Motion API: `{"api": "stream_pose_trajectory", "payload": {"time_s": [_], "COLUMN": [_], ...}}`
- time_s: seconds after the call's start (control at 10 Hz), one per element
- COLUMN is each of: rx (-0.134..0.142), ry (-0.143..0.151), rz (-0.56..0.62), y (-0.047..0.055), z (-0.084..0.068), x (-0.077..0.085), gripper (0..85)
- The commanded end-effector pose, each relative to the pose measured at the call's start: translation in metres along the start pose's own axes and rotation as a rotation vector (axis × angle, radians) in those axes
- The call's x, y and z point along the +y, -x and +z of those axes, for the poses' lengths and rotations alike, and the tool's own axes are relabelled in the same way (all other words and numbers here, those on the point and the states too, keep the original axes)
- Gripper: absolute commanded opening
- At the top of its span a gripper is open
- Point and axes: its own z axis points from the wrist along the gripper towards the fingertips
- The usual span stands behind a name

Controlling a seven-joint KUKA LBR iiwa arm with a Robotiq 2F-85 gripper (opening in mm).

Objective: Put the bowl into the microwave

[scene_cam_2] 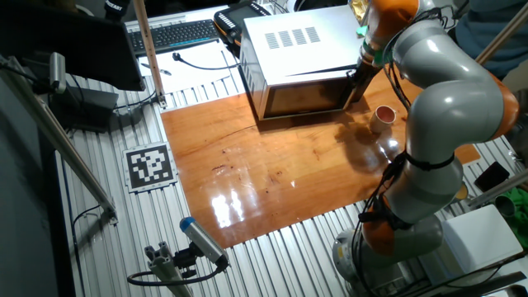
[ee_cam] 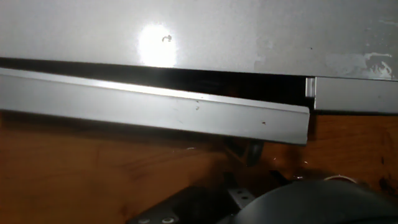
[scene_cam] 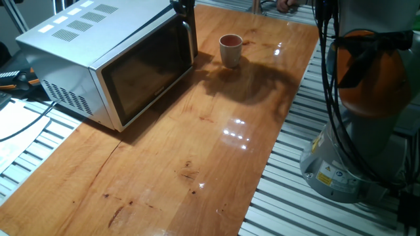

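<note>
The bowl [scene_cam: 230, 49] sits upright on the wooden counter [scene_cam: 197, 157], cream outside, reddish-brown inside. In one fixed view it is at about 3 o'clock from the microwave [scene_cam: 108, 62] door's handle end, near but not touching. In the other fixed view the bowl [scene_cam_2: 384, 117] is at roughly 4 o'clock from the microwave [scene_cam_2: 299, 62], just left of the arm [scene_cam_2: 445, 107].

The microwave is silver-white with a dark glass door [scene_cam: 146, 72], vent slots on top and side, and a vertical bar handle [scene_cam: 189, 40] at the door's edge. In the hand view the door's top edge [ee_cam: 155, 106] angles away from the body [ee_cam: 199, 28], a dark gap between them widening to the right: door slightly ajar.

The end effector [scene_cam: 183, 8] is at the handle end of the door, at the top, mostly cut off by the frame. In the other fixed view the end effector [scene_cam_2: 360, 80] reaches down at the microwave's front right corner. Whether the jaws are apart or together, cannot tell; the fingers are hidden or too dark in every view.

Beyond the counter at 11 o'clock in the other fixed view: keyboard [scene_cam_2: 177, 35]. At 8 o'clock, a black-and-white marker tag [scene_cam_2: 149, 166] on the slatted metal frame.
</note>
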Motion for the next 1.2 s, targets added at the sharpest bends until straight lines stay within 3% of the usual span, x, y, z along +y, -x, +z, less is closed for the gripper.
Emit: {"api": "stream_pose_trajectory", "payload": {"time_s": [0.0, 0.1, 0.4, 0.6, 0.9, 1.1], "rx": [0.012, 0.017, -0.027, -0.039, -0.068, -0.058], "ry": [0.007, 0.014, 0.025, 0.033, 0.034, 0.07], "rz": [0.008, 0.015, 0.065, 0.074, 0.07, 0.077], "y": [0.0, -0.001, 0.006, 0.012, 0.032, 0.045], "z": [-0.012, -0.019, -0.03, -0.036, -0.033, -0.026], "x": [0.0, 0.002, 0.01, 0.013, 0.015, 0.02], "gripper": [34.0, 34.0, 34.0, 34.0, 34.0, 34.0]}}
